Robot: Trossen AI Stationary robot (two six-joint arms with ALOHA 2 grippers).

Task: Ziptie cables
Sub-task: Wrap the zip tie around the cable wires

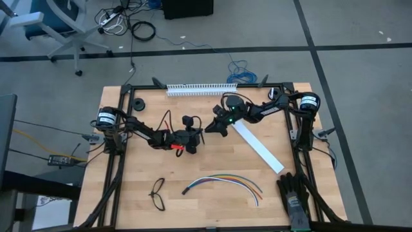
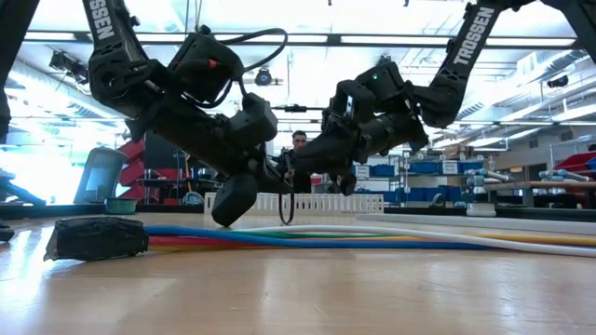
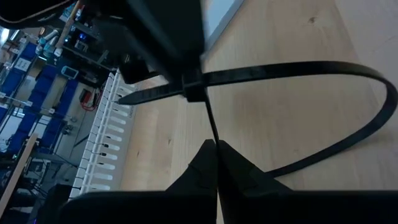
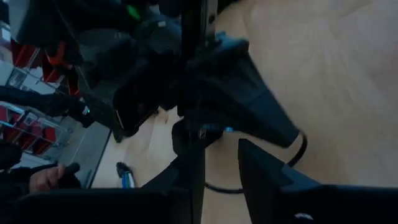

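The left gripper (image 1: 193,138) pinches the looped ziptie (image 3: 298,112) above the table's middle, the right gripper (image 1: 215,126) beside it is partly spread, and the cables (image 1: 222,182) lie sideways nearer the front edge.

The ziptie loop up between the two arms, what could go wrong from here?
1. The ziptie is already closed into a loop in mid-air, while the cables lie on the table apart from it, so it may cinch with nothing inside.
2. The left end effector pinches only the thin strap, and the right end effector has open fingers; the loop could twist or slip.
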